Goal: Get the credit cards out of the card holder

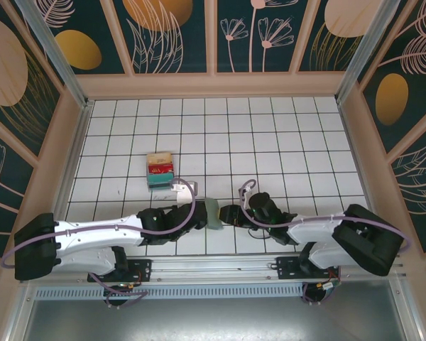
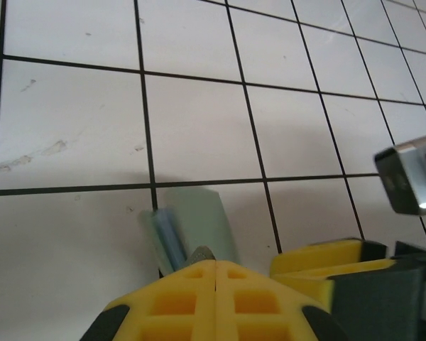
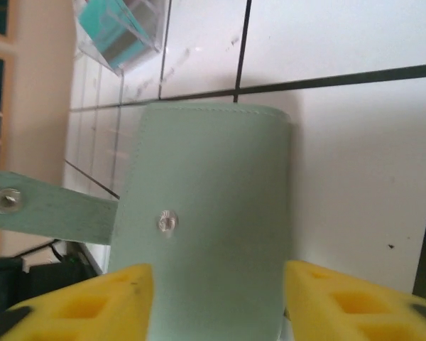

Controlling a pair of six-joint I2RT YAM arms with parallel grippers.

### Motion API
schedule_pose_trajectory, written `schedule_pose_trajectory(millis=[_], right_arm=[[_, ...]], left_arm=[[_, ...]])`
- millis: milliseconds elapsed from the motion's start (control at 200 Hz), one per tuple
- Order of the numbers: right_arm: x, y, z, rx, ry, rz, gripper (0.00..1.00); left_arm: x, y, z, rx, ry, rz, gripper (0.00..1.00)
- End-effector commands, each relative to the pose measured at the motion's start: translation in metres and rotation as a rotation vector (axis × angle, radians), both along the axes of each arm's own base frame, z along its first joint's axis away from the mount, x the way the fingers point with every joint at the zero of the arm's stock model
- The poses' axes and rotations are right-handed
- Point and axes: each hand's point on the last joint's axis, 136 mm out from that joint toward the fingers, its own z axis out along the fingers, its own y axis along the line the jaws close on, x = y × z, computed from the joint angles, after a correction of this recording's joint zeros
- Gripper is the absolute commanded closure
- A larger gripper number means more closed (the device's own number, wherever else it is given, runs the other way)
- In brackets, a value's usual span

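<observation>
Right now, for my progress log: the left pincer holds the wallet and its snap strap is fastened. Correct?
No. The left pincer does hold the wallet, but its strap is unfastened, sticking out sideways away from the stud, as the right wrist view shows.

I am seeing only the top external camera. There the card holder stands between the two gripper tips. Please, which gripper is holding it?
Observer: In the left wrist view the left gripper is shut, and an edge of the card holder sits right at its fingertips, so the left one appears to hold it.
Operator: And the right one, is it closed too?
Observer: No. In the right wrist view the right gripper is open, with one finger on either side of the holder's face.
Operator: Is the holder fastened?
Observer: No. Its strap is undone and sticks out sideways, away from the snap stud on the face.
</observation>
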Motion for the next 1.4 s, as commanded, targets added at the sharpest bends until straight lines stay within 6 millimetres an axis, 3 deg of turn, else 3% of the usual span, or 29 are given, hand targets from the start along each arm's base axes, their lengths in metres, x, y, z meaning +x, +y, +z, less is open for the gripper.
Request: schedule_pose_trajectory(millis=[0,270,455,651,816,926,1141,1391], right_arm=[[0.009,0.02,0.022,0.066,-0.051,0.031,0.4],[0.009,0.024,0.026,0.074,-0.055,0.045,0.35],[0.007,0.023,0.044,0.091,-0.098,0.051,0.27],[0.011,0.014,0.033,0.015,-0.089,0.019,0.24],[0.009,0.008,0.011,-0.052,-0.044,0.017,0.34],[0.013,-0.007,0.0,-0.118,-0.049,-0.04,0.34],[0.016,-0.031,-0.003,-0.157,-0.067,-0.096,0.42],[0.017,-0.045,-0.013,-0.17,-0.048,-0.126,0.77]], left_arm=[[0.004,-0.014,0.017,-0.048,-0.017,-0.021,1.0],[0.004,-0.015,0.027,-0.074,-0.035,-0.031,1.0],[0.003,-0.022,0.035,-0.102,-0.036,-0.056,1.0],[0.005,-0.025,0.033,-0.082,-0.043,-0.057,1.0],[0.005,-0.02,0.026,-0.064,-0.03,-0.041,1.0],[0.006,-0.007,0.023,-0.037,-0.034,-0.004,1.0],[0.007,0.022,0.008,0.033,-0.052,0.051,1.0],[0.011,0.032,-0.005,0.063,-0.052,0.059,1.0]])
